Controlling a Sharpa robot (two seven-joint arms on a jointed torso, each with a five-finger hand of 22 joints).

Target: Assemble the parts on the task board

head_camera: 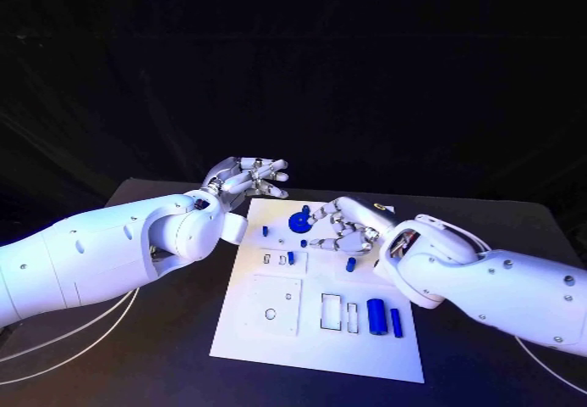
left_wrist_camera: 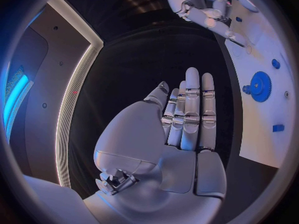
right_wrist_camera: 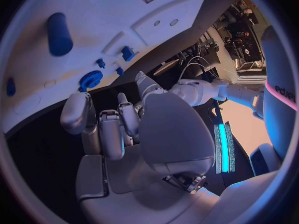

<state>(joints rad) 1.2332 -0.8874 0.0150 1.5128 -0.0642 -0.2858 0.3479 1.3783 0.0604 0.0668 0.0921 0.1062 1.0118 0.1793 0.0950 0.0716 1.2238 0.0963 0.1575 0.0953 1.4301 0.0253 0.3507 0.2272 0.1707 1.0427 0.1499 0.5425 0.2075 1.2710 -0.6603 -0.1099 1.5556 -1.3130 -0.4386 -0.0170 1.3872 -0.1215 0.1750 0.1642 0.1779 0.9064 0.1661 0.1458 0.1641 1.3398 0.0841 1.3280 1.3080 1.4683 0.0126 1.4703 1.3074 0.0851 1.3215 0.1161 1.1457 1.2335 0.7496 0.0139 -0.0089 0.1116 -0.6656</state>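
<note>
While both hands hover with nothing in them, you have room to plan the next pick. Your left hand (head_camera: pixel 254 180) sits off the far left corner of the task board (head_camera: pixel 263 335), fingers (left_wrist_camera: pixel 192 112) straight and together, released and holding nothing. Your right hand (head_camera: pixel 343 229) hangs over the board's far half, fingers loosely curled but apart, also empty as far as the head view shows.

The white board lies in the middle of the black tabletop (head_camera: pixel 147 356). On it, the blue gear (head_camera: pixel 299 221) stands near the far edge, just beside your right hand. A small blue peg (head_camera: pixel 265 229) lies to its left, another small blue piece (head_camera: pixel 290 257) sits near the little slots, and one more (head_camera: pixel 351 264) lies close under your right wrist. Two blue cylinders (head_camera: pixel 384 316) lie side by side toward the near right, beside the rectangular recesses.

Your main risk, I judge, is the right forearm: it reaches in high over the board's right edge, and a careless sweep could knock the piece beneath the wrist or roll the cylinders off. The small parts also look easy to fumble with such large fingers; a pinch that lands off-centre would likely flick one away. Lowering both hands together near the gear could make them collide.
</note>
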